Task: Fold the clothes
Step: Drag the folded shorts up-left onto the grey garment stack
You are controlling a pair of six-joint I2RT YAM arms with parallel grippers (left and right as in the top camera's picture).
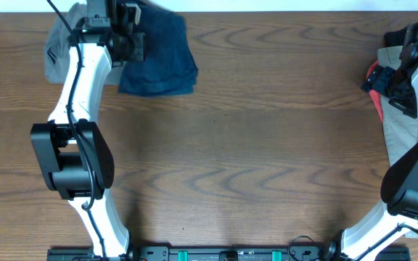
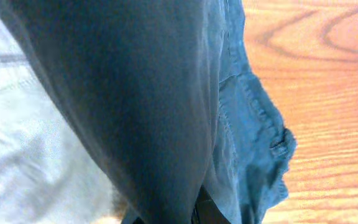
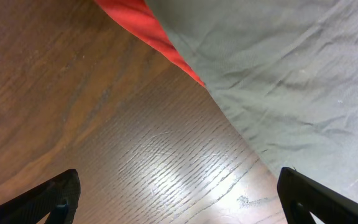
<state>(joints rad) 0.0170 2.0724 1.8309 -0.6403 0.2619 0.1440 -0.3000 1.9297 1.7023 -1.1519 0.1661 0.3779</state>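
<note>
Evidently the fold is at its closing stage. The clothes, a pair of navy shorts, lie in a compact, roughly squared bundle near the far edge of the table, toward its far-left corner. A grey garment sits just beside them on the left. The left hand is at the bundle's left side with its fingers together. In the left wrist view a dark fold of navy cloth rises right up to them, so I judge it pinched on that fold, though the fingertips themselves are hidden by fabric.

The right hand hangs at the right edge of the table with its fingers wide apart and gripping nothing. It is well above bare wood, just beside a pale beige garment with a strip of red cloth showing from under it.

The next move probably calls for laying the pinched fold flat on the bundle and letting go without dragging the layers askew. The stitched hem on the right side looks bunched and may need smoothing.
</note>
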